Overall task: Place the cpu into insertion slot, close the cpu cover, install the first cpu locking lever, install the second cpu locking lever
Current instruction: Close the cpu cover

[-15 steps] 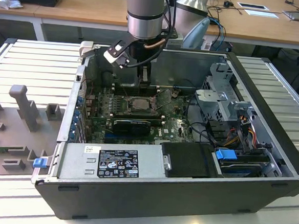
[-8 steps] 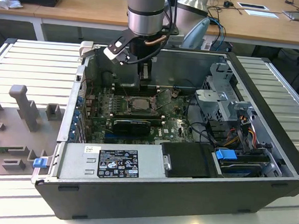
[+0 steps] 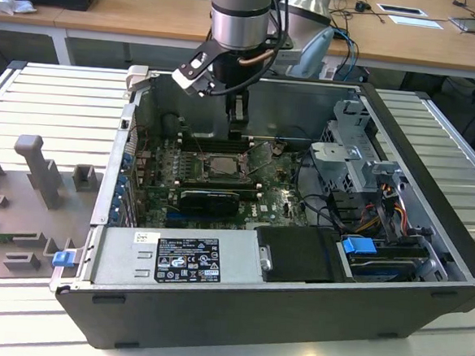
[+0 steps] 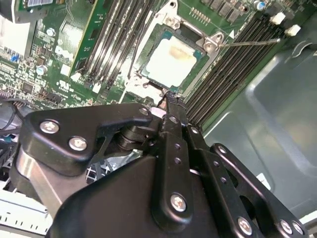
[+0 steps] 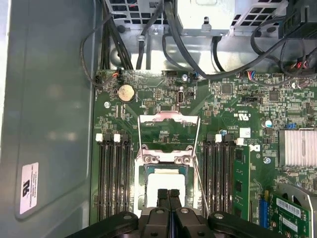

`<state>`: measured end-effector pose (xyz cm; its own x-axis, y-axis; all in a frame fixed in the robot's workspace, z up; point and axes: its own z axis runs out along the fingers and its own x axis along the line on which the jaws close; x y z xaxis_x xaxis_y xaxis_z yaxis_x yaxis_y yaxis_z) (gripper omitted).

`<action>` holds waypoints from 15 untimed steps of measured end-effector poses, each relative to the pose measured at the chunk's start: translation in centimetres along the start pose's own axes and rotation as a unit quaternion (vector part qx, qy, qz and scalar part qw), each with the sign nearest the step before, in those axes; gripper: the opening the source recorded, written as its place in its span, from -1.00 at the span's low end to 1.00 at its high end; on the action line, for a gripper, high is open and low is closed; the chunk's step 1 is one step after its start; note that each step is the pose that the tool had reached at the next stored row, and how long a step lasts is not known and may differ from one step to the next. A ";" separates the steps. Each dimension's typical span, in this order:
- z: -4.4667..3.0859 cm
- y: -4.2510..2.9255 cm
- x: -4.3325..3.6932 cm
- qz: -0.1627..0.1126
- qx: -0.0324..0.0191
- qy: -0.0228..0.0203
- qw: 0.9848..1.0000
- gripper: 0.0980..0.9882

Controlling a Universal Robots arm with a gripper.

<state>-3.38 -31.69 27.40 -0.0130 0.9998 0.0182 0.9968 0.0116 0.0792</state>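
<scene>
One step down by the look of it: cpu in the socket, cover not yet shut.
I see the cpu (image 5: 167,184) lying flat in the insertion slot (image 5: 166,169), the cpu cover (image 5: 168,118) swung back off it, and a thin locking lever (image 5: 200,184) standing free alongside. The end effector (image 5: 168,196) has its fingers pressed together, gripping nothing, tips over the cpu's edge; I can't tell whether they touch. It sits low inside the computer case (image 3: 277,311). Risks as I judge them: closed tips bearing on the bare chip could skew it or bend socket pins; an off-centre push on the cover could let it slam or foul the lever.
</scene>
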 end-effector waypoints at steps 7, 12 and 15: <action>0.04 1.23 -0.01 0.000 0.000 0.000 1.000 -0.98; 0.11 2.19 -0.03 0.000 0.000 0.000 1.000 -0.98; 0.14 2.56 -0.03 0.000 0.000 0.000 1.000 -0.98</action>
<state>-0.82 -31.69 27.46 -0.0129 0.9998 0.0182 0.9968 0.0114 0.0791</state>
